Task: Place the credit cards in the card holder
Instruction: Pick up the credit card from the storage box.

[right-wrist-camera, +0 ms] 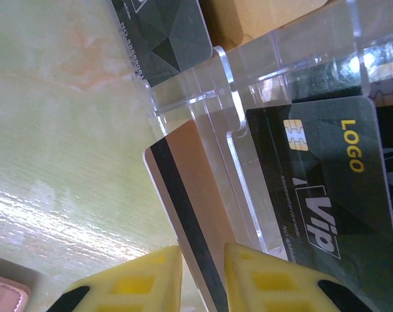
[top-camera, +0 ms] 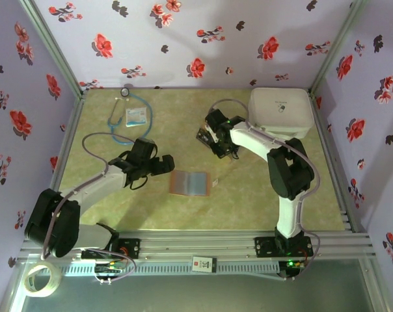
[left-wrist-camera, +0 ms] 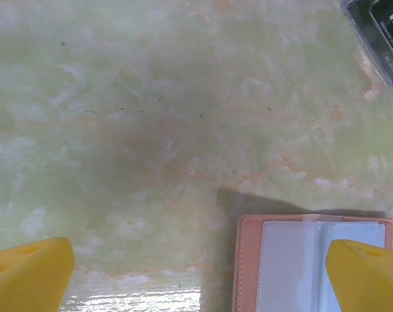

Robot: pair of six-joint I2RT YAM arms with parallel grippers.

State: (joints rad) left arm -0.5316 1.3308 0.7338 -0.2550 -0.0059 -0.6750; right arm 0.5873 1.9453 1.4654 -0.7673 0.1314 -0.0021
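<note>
1. The card holder (top-camera: 191,183): lies open and flat on the counter (top-camera: 118,214), grey slots facing up. Take it as your reference.
2. Your left gripper (left-wrist-camera: 196,276): jaws wide apart, holding nothing, just left of the card holder.
3. The credit cards (right-wrist-camera: 170,32): these stand in a clear rack (right-wrist-camera: 209,84) beyond the card holder, a black card (right-wrist-camera: 326,188) and a tan card (right-wrist-camera: 183,188) among them.
4. Your right gripper (right-wrist-camera: 203,283): at that rack, one finger either side of the tan card's edge. They do not pinch it yet.
</note>
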